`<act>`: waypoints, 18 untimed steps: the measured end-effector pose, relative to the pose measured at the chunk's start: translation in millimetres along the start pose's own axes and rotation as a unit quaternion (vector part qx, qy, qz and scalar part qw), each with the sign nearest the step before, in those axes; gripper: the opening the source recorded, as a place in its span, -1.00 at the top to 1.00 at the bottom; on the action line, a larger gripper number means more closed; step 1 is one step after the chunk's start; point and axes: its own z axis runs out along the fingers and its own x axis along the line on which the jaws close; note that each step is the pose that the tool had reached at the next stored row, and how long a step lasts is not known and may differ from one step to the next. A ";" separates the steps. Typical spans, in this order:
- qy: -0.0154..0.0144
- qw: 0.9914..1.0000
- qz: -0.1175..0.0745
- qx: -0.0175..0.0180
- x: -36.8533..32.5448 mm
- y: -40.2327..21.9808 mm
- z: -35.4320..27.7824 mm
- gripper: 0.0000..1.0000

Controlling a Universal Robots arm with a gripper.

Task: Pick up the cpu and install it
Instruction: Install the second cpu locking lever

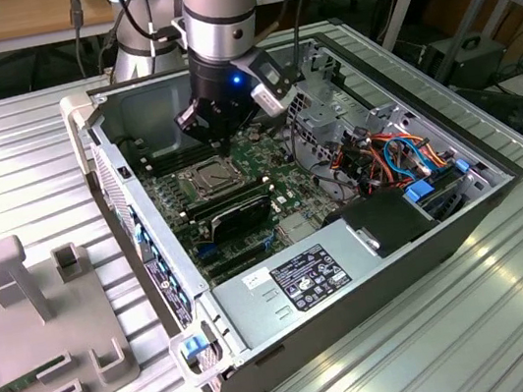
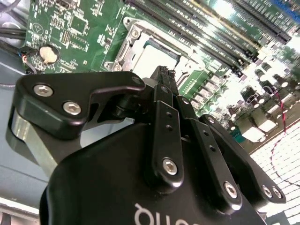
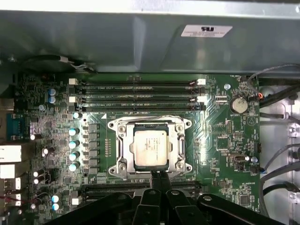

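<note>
The cpu (image 3: 150, 148) is a silver-grey square lying flat inside the metal-framed socket (image 3: 123, 152) on the green motherboard (image 3: 220, 140). The second wrist view shows the cpu (image 2: 153, 60) as a bright square just past the fingertips. My gripper (image 3: 158, 176) hovers over the socket's edge, its two black fingers (image 2: 165, 93) pressed together with nothing between them. In the exterior view the gripper (image 1: 223, 145) hangs inside the open computer case, just above the socket (image 1: 210, 176).
Black memory slots (image 3: 140, 96) flank the socket. The case (image 1: 498, 180) also holds a power supply (image 1: 307, 280), coloured cables (image 1: 389, 154) and a drive cage. A grey fixture plate (image 1: 24, 333) with a green memory stick (image 1: 9, 391) lies at the exterior view's left.
</note>
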 end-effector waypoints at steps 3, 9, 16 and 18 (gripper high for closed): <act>0.000 1.000 0.000 0.000 0.4 -5.7 -0.2 0.79; 0.000 1.000 0.000 0.000 2.4 -13.8 -0.7 0.79; -0.001 1.000 0.000 0.000 12.1 -14.4 0.9 0.79; -0.001 1.000 0.000 0.000 12.7 -14.5 1.4 0.79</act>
